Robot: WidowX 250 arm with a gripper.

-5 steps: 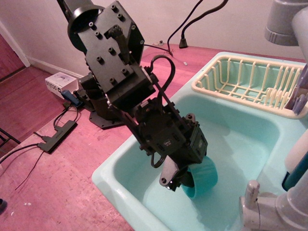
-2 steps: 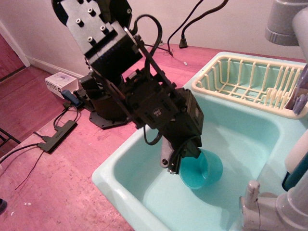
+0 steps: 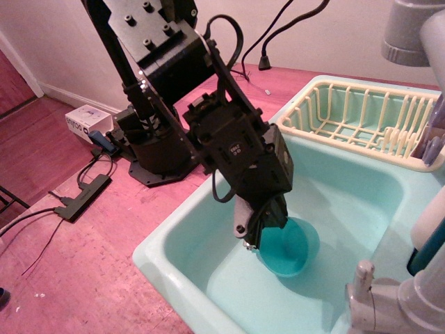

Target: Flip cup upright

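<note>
Since a second ago your cup (image 3: 288,247) has gone from lying on its side to partway up, and the arm has rotated with it. Jaws are clamped on the cup's near-left rim; gripper (image 3: 259,233) points down into the sink (image 3: 163,261). Cup sits tilted in the basin, front of centre. Drying rack (image 3: 361,122) is at the back right, faucet (image 3: 379,303) at the front right.
</note>
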